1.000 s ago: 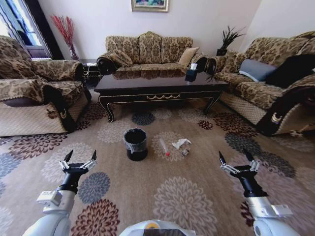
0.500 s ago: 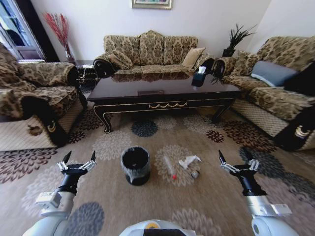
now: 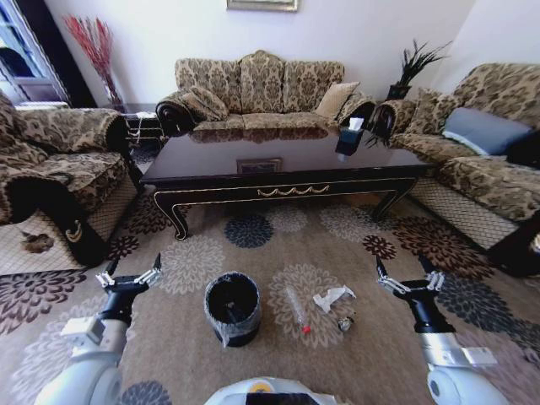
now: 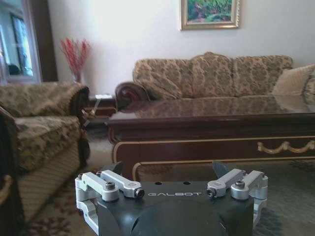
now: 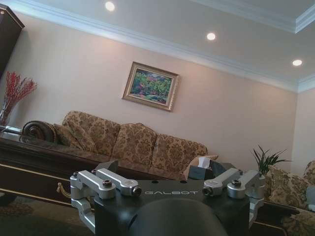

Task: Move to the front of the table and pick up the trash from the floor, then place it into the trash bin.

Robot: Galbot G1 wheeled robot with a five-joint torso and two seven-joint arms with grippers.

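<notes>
The dark glossy table [image 3: 278, 164] with gold ornament stands across the middle of the head view, and its front apron [image 4: 206, 147] shows across the middle and right of the left wrist view. On the carpet before it stands the small black trash bin [image 3: 232, 307] with a clear liner. The trash lies just right of the bin: a clear bottle with a red cap [image 3: 297, 308], a crumpled white paper [image 3: 332, 297] and a small shiny bit [image 3: 345, 322]. My left gripper [image 3: 129, 276] hangs open left of the bin. My right gripper [image 3: 409, 277] hangs open right of the trash. Both are empty and above the floor.
Patterned sofas [image 3: 261, 89] ring the table on the left, back and right. A dark tissue box [image 3: 349, 137] sits on the table's right end. The floral carpet [image 3: 278, 245] between table and bin is open floor.
The camera has moved forward: table, bin and trash all appear nearer and lower in the head view. Both grippers keep the same open pose.
</notes>
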